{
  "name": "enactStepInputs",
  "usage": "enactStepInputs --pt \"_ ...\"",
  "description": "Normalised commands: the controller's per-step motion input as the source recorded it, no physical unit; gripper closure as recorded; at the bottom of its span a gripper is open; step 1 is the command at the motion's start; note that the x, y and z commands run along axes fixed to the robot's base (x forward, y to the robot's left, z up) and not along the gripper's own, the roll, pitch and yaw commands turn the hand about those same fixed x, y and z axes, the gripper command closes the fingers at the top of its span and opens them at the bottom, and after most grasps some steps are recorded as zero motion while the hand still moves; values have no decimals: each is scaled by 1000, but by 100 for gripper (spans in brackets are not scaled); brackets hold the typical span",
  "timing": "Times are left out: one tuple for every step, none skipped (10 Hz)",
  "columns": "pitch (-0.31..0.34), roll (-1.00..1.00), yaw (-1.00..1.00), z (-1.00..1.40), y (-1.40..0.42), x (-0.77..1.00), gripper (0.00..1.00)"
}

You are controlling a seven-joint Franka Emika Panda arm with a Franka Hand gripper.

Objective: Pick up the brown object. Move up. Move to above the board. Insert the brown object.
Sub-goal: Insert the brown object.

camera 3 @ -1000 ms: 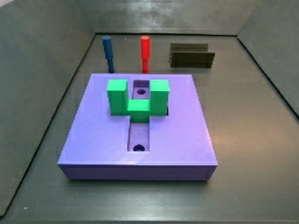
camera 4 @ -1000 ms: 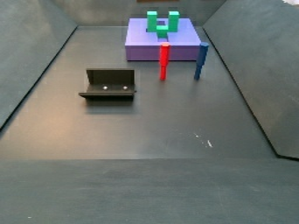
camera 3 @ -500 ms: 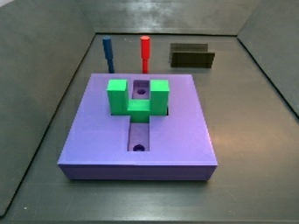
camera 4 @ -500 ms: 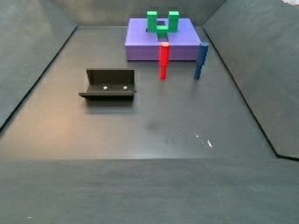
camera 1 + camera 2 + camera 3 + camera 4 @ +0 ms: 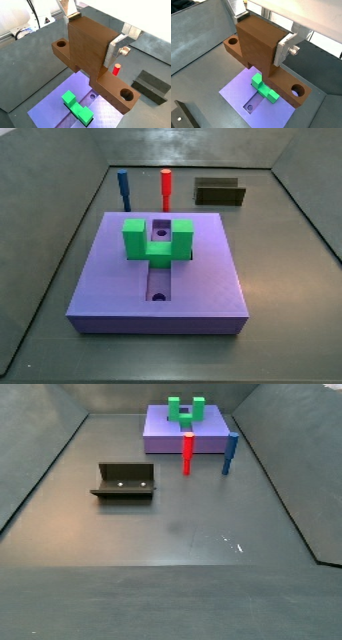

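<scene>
In both wrist views my gripper (image 5: 93,36) (image 5: 261,36) is shut on the brown object (image 5: 85,50) (image 5: 256,47). The silver fingers (image 5: 115,49) clamp its thick middle block, and its flat bar with a round hole at each end hangs below. The held piece is high above the lavender board (image 5: 48,107) (image 5: 236,91), whose groove and green U-shaped block (image 5: 77,105) (image 5: 265,90) show beneath it. In both side views the board (image 5: 107,278) (image 5: 160,439) lies on the floor with the green block (image 5: 156,240) (image 5: 187,409) on it. Neither gripper nor brown object appears there.
A red peg (image 5: 166,188) (image 5: 187,452) and a blue peg (image 5: 123,188) (image 5: 229,452) stand upright just beyond one end of the board. The dark fixture (image 5: 219,192) (image 5: 124,481) (image 5: 152,85) sits on the grey floor past them. Sloped grey walls enclose the floor.
</scene>
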Motion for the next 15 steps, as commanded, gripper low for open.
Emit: enactStepInputs --pt "-86 -10 -191 -26 0 -29 100" --pt "-114 0 -423 -57 -83 -3 100" --pt "-114 1 -631 -94 -200 0 100" --pt "-153 33 -637 -137 -263 26 100" --pt "-154 80 -666 -177 -314 140 100" --pt "-160 119 -660 -186 -377 200 100" --pt "-117 163 -697 -214 -391 229 100" --pt "-83 177 -754 -203 -340 191 100" --pt "-14 129 -797 -180 -249 169 100" --pt "-4 109 -914 -234 -131 74 100" --pt "0 41 -983 -171 0 54 100" --pt "0 1 -1000 -160 0 23 100" --pt "0 0 -1000 -171 0 0 100" --pt "0 0 -1000 -180 0 3 100" --pt "0 0 -1000 -169 0 17 100"
